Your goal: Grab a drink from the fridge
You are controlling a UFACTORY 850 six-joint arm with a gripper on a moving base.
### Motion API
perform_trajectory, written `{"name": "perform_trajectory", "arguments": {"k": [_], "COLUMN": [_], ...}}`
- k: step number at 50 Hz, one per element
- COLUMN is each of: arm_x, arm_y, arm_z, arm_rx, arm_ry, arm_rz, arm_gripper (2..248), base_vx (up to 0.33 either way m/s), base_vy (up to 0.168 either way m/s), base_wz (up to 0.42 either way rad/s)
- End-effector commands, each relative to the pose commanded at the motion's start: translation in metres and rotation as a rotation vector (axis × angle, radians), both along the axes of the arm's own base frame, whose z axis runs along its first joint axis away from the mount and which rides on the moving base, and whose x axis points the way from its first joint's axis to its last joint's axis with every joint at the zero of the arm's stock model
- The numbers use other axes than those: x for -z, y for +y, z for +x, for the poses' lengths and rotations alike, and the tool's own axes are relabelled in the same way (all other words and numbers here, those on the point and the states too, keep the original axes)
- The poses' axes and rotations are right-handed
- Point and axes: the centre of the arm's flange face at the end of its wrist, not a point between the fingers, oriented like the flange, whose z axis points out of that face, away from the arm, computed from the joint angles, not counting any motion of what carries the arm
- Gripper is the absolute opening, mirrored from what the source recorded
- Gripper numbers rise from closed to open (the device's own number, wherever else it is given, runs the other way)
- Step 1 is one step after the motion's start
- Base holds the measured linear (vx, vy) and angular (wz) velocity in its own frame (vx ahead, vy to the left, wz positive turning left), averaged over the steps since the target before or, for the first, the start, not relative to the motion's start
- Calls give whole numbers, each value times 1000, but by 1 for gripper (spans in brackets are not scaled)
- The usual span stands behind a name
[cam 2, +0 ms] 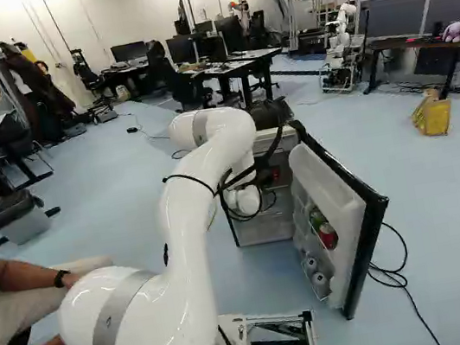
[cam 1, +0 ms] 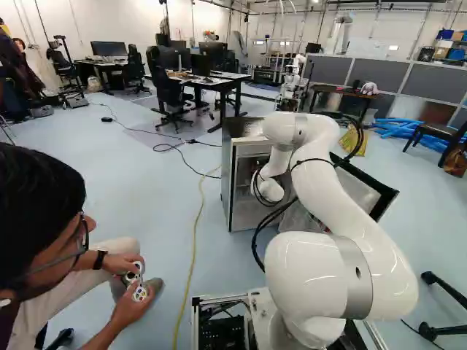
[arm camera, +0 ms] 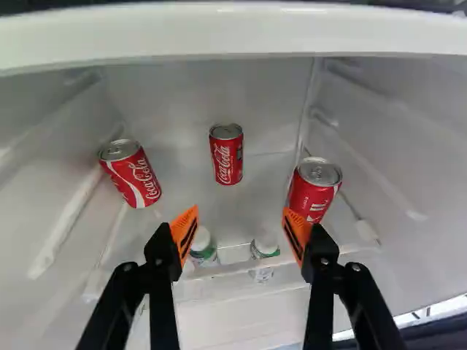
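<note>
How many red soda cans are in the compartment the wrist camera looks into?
3. A can shows just beyond one finger, another can out past the other finger, and the third can farther in, ahead of the gap between them. More may be hidden.

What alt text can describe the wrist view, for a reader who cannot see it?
A black gripper, open and holding nothing, faces into a white fridge compartment with three red cans: one ahead, one off to each side. Two white-capped bottles show between its orange-padded fingers.
</note>
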Motion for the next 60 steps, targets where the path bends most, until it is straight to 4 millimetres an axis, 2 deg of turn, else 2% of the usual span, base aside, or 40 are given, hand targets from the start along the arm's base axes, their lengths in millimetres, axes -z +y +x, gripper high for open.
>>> {"name": "perform_trajectory", "arguments": {"k": [60], "arm_x": [22], "arm_y": [-1], "arm_z": [58], "arm_rx": [-18], "arm_ry": [-100], "arm_rz": [-23], "arm_gripper": [171], "base_vx": [0], "base_vy": [0], "base_wz": [0]}}
